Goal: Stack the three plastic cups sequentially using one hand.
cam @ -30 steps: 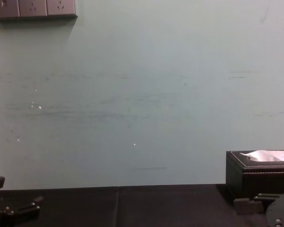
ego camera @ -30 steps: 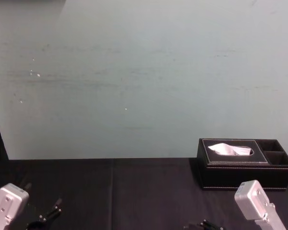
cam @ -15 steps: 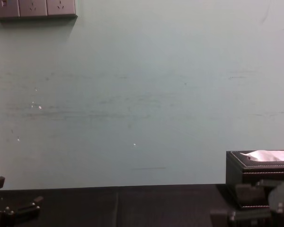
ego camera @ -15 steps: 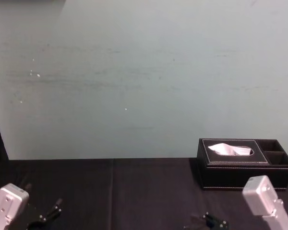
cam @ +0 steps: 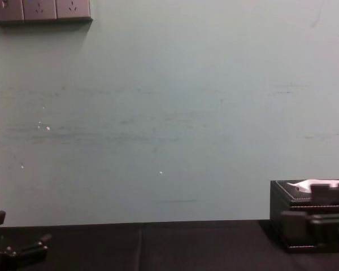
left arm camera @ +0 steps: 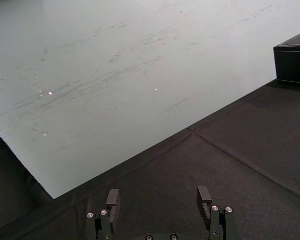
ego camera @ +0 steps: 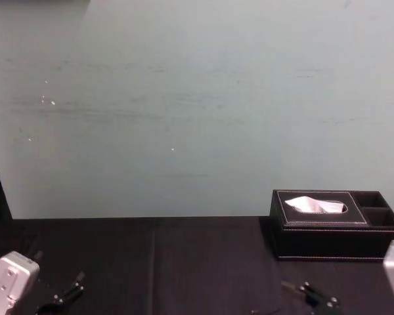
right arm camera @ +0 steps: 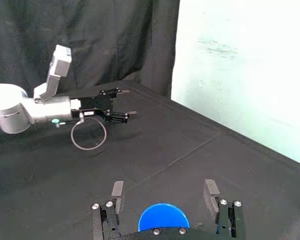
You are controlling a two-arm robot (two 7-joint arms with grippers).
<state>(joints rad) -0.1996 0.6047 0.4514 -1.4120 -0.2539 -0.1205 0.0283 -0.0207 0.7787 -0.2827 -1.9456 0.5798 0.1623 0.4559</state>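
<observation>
The right hand (right arm camera: pixel 163 192) hangs open over the black bench (ego camera: pixel 184 262) near the tissue box (ego camera: pixel 320 226). Its 2 fingers are spread wide either side of the blue cup (right arm camera: pixel 163 219), which sits close under the hand, not gripped. The left hand (left arm camera: pixel 158 197) is parked at the bench's left side, also open.

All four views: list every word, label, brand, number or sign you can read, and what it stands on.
None: no writing can be read. The tissue box, the blue cup, the wall sockets, the left gripper and the right gripper carry no legible text.
</observation>
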